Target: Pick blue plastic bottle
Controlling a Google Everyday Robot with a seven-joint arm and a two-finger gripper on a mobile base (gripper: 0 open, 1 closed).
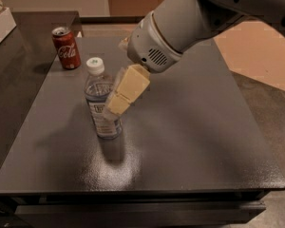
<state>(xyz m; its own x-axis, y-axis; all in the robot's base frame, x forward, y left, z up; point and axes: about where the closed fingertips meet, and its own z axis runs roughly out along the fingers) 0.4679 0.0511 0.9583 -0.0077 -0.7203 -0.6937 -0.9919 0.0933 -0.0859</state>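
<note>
The blue plastic bottle [98, 98] stands upright on the dark grey table [190, 127], left of centre; it is clear, with a white cap and a blue-and-white label. My gripper [116, 108] reaches down from the upper right on a grey-white arm [180, 23]. Its cream tip overlaps the bottle's right side at label height. I cannot tell whether it touches or grips the bottle.
A red Coca-Cola can [66, 47] stands at the table's back left, apart from the bottle. A white box [0, 20] sits at the far left on a neighbouring surface. The table's front edge [133, 191] is close to the camera. Floor lies to the right.
</note>
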